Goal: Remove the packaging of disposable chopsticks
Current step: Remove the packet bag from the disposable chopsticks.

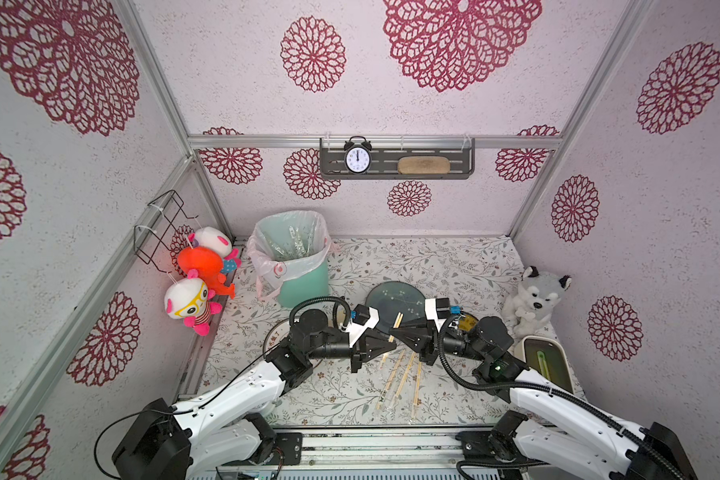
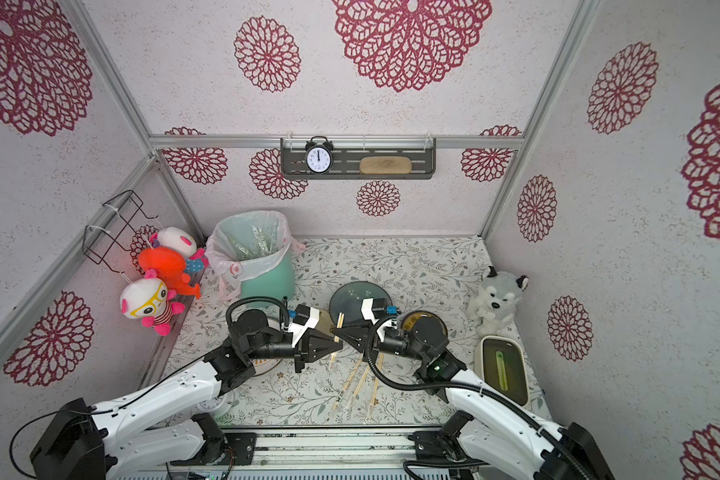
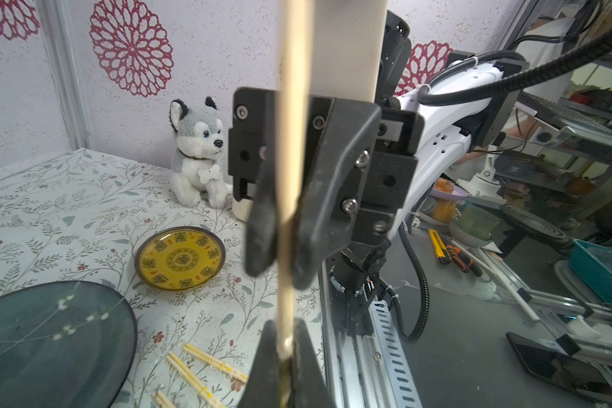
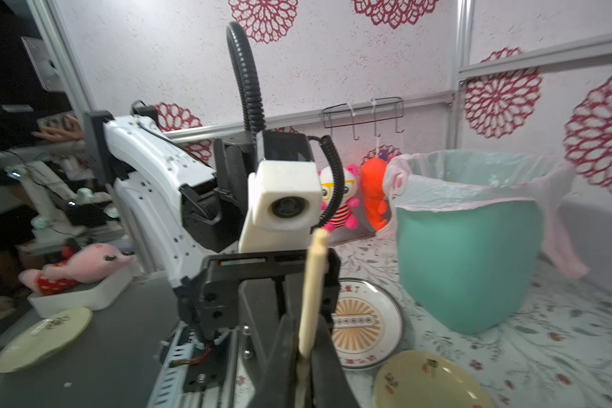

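By dark plate, held chopstick pair — loose pairs nearby, bin behind.

Pale tan chopsticks, mint-green bin, yellow patterned plate

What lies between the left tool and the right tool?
Only a short stretch of the chopstick pair, which both the left tool and the right tool are shut on; the left wrist view shows it best.

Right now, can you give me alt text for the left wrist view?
Both grippers are shut on one chopstick pair: the left gripper nearest the camera, the right gripper farther along. Behind are a yellow plate, a husky plush and more chopsticks.
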Action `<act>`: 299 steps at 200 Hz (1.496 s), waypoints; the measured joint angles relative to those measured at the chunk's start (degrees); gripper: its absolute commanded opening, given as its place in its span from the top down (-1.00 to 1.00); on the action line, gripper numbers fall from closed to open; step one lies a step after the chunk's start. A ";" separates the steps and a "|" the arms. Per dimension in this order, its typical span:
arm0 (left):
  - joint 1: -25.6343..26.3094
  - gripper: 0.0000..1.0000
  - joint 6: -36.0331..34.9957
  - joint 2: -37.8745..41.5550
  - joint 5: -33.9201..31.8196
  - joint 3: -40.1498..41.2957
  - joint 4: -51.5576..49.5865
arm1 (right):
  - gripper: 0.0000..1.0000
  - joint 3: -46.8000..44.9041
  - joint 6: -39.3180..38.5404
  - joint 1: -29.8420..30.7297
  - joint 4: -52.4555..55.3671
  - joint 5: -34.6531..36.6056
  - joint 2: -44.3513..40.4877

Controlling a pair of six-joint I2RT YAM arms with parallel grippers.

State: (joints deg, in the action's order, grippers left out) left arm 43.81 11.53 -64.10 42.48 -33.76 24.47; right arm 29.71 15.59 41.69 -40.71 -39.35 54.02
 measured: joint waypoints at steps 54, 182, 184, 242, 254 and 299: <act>0.02 0.74 -0.57 0.00 -1.16 0.15 0.39 | 1.00 -1.01 0.81 -0.02 -0.92 0.61 -1.18; 0.76 0.98 0.09 -7.39 -4.02 6.27 9.79 | 1.00 0.44 3.63 -7.19 7.85 1.70 -5.70; 0.76 0.98 0.39 -7.37 -4.31 6.34 9.99 | 1.00 0.70 3.69 -7.43 8.28 1.60 -5.70; 0.20 1.00 0.61 -4.81 -8.57 7.78 15.69 | 1.00 8.02 5.81 -11.85 19.41 -1.88 -6.78; 0.17 0.99 0.85 -4.87 -8.11 8.07 16.98 | 1.00 8.24 6.14 -11.93 20.09 -1.90 -7.28; -0.11 0.73 1.79 -6.32 -4.42 6.27 15.61 | 1.00 7.10 8.66 -12.48 16.83 -2.75 -6.71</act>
State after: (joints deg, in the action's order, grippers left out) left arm 43.70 13.32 -70.41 38.06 -27.49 40.07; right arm 36.82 24.25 29.21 -23.88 -42.11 47.31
